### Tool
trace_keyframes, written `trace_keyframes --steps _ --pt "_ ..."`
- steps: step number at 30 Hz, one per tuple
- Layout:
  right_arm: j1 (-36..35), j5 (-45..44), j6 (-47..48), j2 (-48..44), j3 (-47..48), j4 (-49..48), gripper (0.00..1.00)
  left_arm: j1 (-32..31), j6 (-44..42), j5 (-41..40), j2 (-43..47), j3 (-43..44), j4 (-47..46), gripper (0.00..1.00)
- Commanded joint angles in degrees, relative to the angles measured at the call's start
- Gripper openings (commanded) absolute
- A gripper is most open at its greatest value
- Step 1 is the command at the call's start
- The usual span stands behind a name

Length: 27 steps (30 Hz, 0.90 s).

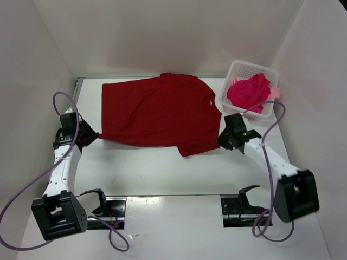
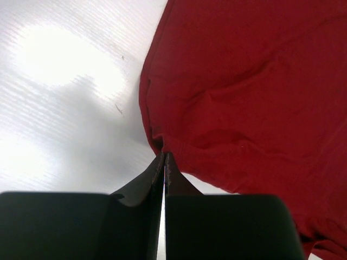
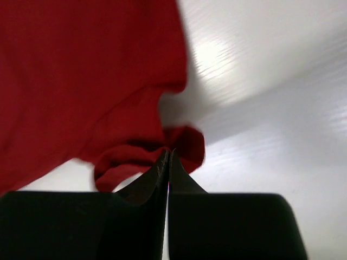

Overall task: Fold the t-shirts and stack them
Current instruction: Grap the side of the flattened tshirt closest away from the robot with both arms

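The dark red t-shirt (image 1: 160,111) lies spread flat on the white table. My left gripper (image 1: 96,136) is shut on its near left hem corner (image 2: 158,142). My right gripper (image 1: 221,138) is shut on the bunched near right sleeve edge (image 3: 179,142), lifted slightly off the table. The bright crimson-pink t-shirt (image 1: 249,91) is crumpled in the white basket (image 1: 230,76), with a bit of the light salmon pink shirt (image 1: 274,92) poking out at the basket's right rim.
White walls close in the table at left, back and right. The basket stands at the back right corner. Two black mounts (image 1: 105,207) (image 1: 238,208) sit at the near edge, with purple cables looping beside both arms.
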<state>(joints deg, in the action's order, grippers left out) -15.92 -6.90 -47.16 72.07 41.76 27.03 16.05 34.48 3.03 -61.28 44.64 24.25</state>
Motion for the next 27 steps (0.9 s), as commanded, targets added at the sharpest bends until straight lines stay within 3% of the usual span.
trace_keyframes --steps 1,10,14,18,20,27 --pt "-2.26 3.20 -4.78 -12.36 2.35 8.11 0.00 -0.31 -2.57 -1.52 3.17 4.47 1.67 0.05" --pt "-2.27 2.24 -1.63 -22.14 13.61 26.84 0.00 -2.68 -5.82 -10.57 6.78 7.56 6.24 0.01" --pt "-2.27 -0.13 0.22 -25.31 15.55 31.33 0.00 -7.43 -8.90 -21.11 8.80 10.64 11.87 0.00" --pt "-1.05 -0.14 3.90 -20.50 16.69 26.17 0.00 -8.06 -9.52 -20.96 7.23 9.42 10.21 0.00" --pt "-1.04 -1.44 5.66 -17.16 17.91 18.96 0.00 -8.06 -10.22 -18.42 3.55 9.41 9.07 0.00" --pt "-1.04 -5.93 13.66 4.18 24.77 5.15 0.00 -8.06 -10.75 -14.28 -3.49 8.71 6.78 0.02"
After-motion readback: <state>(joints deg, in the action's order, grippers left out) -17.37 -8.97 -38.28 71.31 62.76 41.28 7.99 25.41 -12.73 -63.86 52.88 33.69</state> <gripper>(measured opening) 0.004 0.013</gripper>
